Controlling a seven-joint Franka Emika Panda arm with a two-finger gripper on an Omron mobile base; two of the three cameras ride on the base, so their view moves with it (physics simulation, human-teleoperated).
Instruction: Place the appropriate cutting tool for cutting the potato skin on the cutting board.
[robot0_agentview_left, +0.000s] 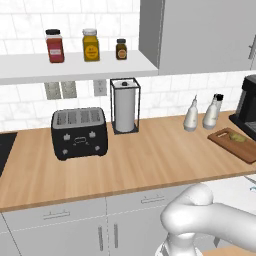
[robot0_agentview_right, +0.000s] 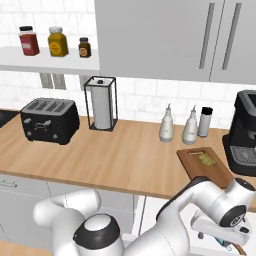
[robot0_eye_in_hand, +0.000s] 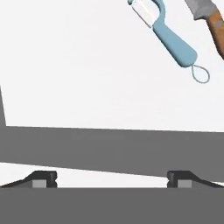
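the slim peeler with a light blue handle, wire loop and whitish blade (robot0_eye_in_hand: 168, 36) lies on a plain white surface toward its upper right corner in the hand view, just beside a knife with a brown wooden handle (robot0_eye_in_hand: 211, 17). the gripper (robot0_eye_in_hand: 112, 179) hangs over that surface with its dark tips wide apart, holding nothing. the small yellowish-green potato (robot0_agentview_right: 207, 159) rests on the reddish-brown wooden cutting board (robot0_agentview_right: 192, 165) at the bench's right end. labels on the three shelf jars (robot0_agentview_left: 90, 45) are probably too blurred to read.
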